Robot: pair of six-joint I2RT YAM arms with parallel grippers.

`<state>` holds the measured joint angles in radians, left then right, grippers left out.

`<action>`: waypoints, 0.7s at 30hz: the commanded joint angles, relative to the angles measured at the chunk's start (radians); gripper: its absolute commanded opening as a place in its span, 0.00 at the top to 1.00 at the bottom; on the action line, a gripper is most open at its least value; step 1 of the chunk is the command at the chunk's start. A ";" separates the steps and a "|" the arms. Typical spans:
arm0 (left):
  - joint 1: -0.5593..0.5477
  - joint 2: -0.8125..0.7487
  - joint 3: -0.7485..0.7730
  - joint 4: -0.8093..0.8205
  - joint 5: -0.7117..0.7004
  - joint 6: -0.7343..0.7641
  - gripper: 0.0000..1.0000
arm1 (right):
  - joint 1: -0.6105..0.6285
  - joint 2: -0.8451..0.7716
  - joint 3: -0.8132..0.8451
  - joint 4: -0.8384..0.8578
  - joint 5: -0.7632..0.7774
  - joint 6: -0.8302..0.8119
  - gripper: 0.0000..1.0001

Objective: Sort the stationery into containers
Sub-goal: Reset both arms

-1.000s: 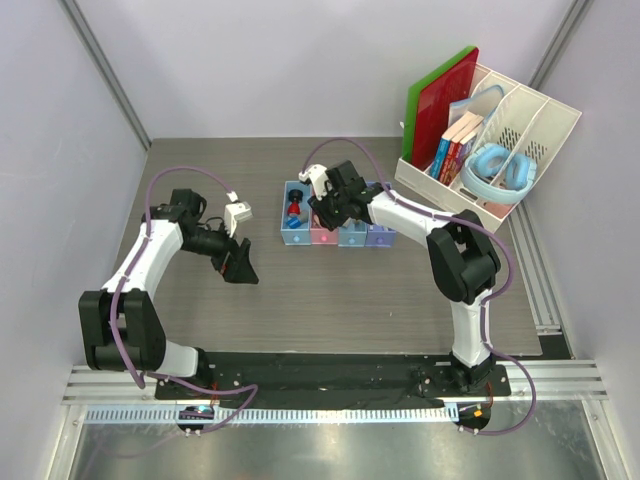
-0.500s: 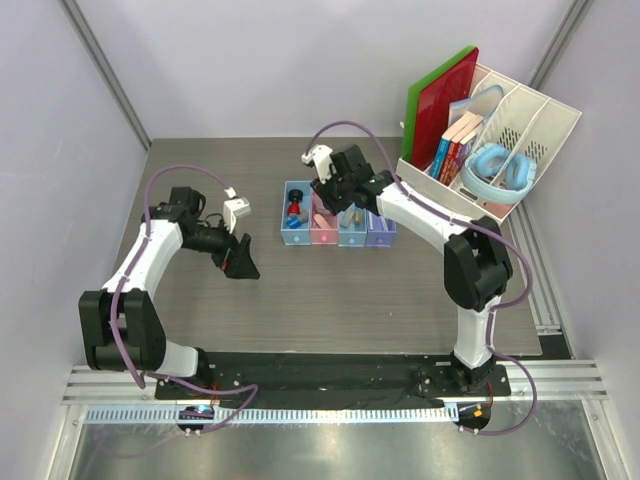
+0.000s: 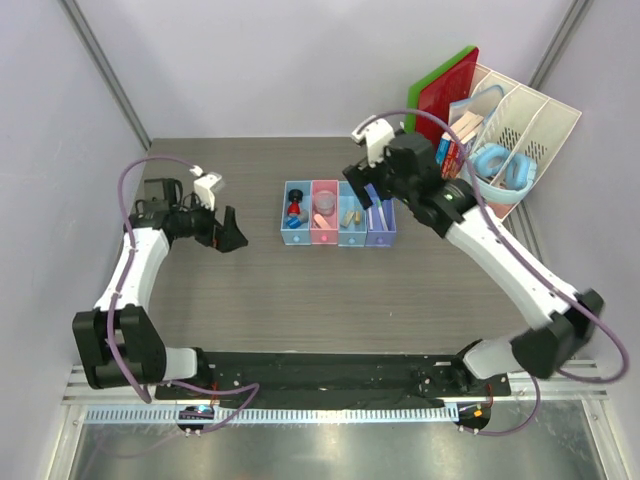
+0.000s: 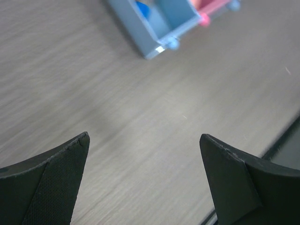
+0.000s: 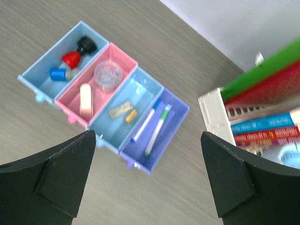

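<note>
Four containers stand in a row: blue (image 5: 47, 75), pink (image 5: 117, 61), light blue (image 5: 145, 89) and lavender (image 5: 176, 119). The blue one holds a red-black cylinder (image 5: 77, 51) and a blue cylinder (image 5: 58, 73). In the pink one lie a clear roll (image 5: 106, 76) and a whitish eraser (image 5: 86, 99). The light blue one has a pale block (image 5: 120, 108) and a yellow piece (image 5: 131, 116). A blue-tipped marker (image 5: 145, 123) and a green-tipped pen (image 5: 158, 129) lie in the lavender one. My right gripper (image 5: 147, 135) hangs open and empty above the lavender container. My left gripper (image 4: 144, 136) is open over bare table, left of the blue container (image 4: 154, 28).
A white slotted file rack (image 3: 520, 125) stands at the back right with books (image 3: 455, 140), red and green boards (image 3: 440, 95) and light-blue headphones (image 3: 500, 165). The dark wood table (image 3: 300, 290) ends at a black rail along the near edge.
My right gripper rose and swung back-right from low over the containers, and its jaws opened wide. My left gripper drew back toward the far left.
</note>
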<state>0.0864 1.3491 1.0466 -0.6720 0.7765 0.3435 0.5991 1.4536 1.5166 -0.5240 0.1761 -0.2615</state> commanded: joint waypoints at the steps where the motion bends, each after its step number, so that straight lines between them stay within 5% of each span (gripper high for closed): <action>1: 0.056 -0.102 -0.055 0.242 -0.161 -0.201 0.00 | -0.033 -0.228 -0.171 -0.070 -0.024 0.005 0.00; 5: 0.061 -0.188 -0.135 0.367 -0.333 -0.250 0.00 | -0.067 -0.398 -0.315 -0.039 0.060 0.007 0.00; 12: 0.064 -0.277 -0.168 0.367 -0.365 -0.224 0.00 | -0.123 -0.633 -0.581 0.158 0.203 0.028 0.00; 21: 0.065 -0.331 -0.227 0.431 -0.345 -0.256 0.00 | -0.186 -0.569 -0.705 0.369 0.373 0.088 0.00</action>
<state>0.1463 1.0382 0.8272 -0.3153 0.4332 0.1101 0.4339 0.8413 0.8173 -0.3229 0.4362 -0.2123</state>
